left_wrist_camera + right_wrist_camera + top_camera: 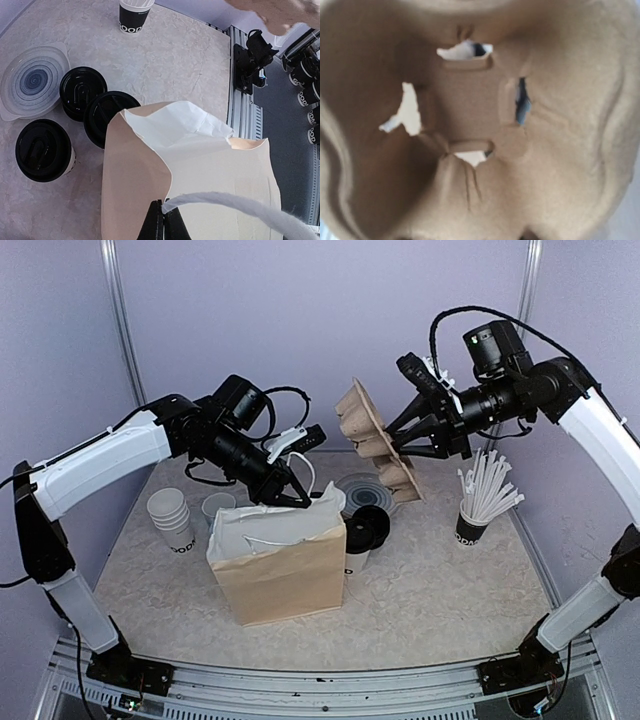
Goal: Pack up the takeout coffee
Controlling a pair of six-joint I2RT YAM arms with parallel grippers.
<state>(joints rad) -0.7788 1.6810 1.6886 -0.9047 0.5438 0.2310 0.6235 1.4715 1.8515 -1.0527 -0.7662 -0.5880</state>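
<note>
The left pincer (162, 225) is pressed together on the white cord handle (235, 202) of the brown paper bag with a white lining (135, 175). Its likely purpose is to keep the bag standing and its mouth pulled wide. Just beyond the bag's rim, on the marbled tabletop (165, 60), stands the white paper takeout coffee cup with a round black lid (42, 150). It is upright and not yet packed, and two more black lids sit beside it. The right pincer (402, 448) is clamped on a tan moulded-pulp cup carrier (372, 435), held on edge in the air, probably so it can slip into the narrow opening.
</note>
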